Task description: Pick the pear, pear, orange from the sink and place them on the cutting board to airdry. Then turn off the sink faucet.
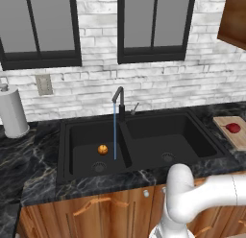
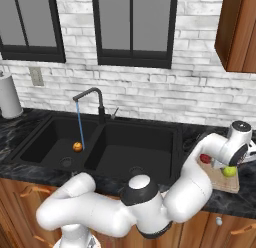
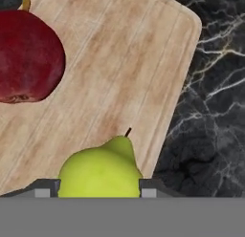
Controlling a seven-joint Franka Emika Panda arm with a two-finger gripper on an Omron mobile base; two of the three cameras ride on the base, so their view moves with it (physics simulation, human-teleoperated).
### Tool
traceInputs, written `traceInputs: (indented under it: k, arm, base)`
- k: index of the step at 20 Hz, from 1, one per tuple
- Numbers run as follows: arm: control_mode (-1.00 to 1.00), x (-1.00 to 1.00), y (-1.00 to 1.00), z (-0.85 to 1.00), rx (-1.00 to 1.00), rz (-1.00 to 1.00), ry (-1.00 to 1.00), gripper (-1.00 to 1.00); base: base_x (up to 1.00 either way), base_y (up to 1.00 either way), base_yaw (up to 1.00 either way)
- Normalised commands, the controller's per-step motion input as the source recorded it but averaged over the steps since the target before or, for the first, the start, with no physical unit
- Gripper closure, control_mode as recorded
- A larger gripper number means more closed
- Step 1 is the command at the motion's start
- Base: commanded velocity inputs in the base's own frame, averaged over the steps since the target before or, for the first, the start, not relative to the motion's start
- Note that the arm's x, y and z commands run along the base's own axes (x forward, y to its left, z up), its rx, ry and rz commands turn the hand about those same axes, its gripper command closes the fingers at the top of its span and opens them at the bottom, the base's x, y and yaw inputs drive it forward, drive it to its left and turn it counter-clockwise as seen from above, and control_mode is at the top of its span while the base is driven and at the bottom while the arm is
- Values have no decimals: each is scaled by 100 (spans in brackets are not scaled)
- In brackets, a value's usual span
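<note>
My gripper (image 2: 231, 166) is shut on the yellow-green pear (image 3: 100, 169), holding it just above the near end of the tan cutting board (image 3: 119, 64) to the right of the sink. The dark red pear (image 3: 26, 59) lies on the board beside it, also seen as the red pear (image 1: 233, 127). The orange (image 1: 103, 149) sits in the left basin of the black sink (image 1: 144, 131), close to the drain. From the black gooseneck faucet (image 1: 118, 95) a thin stream of water runs down into that basin, right beside the orange.
A paper towel roll (image 1: 12, 112) stands on the dark marble counter at the far left. A wooden wall cabinet (image 2: 237, 32) hangs above the board. White brick wall and two windows lie behind the sink.
</note>
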Motion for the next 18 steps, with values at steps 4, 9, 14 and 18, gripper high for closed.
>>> traceInputs:
  k: [4,9,14,18]
  arm:
    - [-100,9,-12,-32,4,4,9,-100]
    - [-100,-5,0,-2,4,5,0,-100]
    - [-100,-28,11,1,2,5,0,-100]
    - [-100,-30,36,39,0,7,0,-100]
  base:
    - [0,0,0]
    - [0,0,0]
    - [0,0,0]
    - [0,0,0]
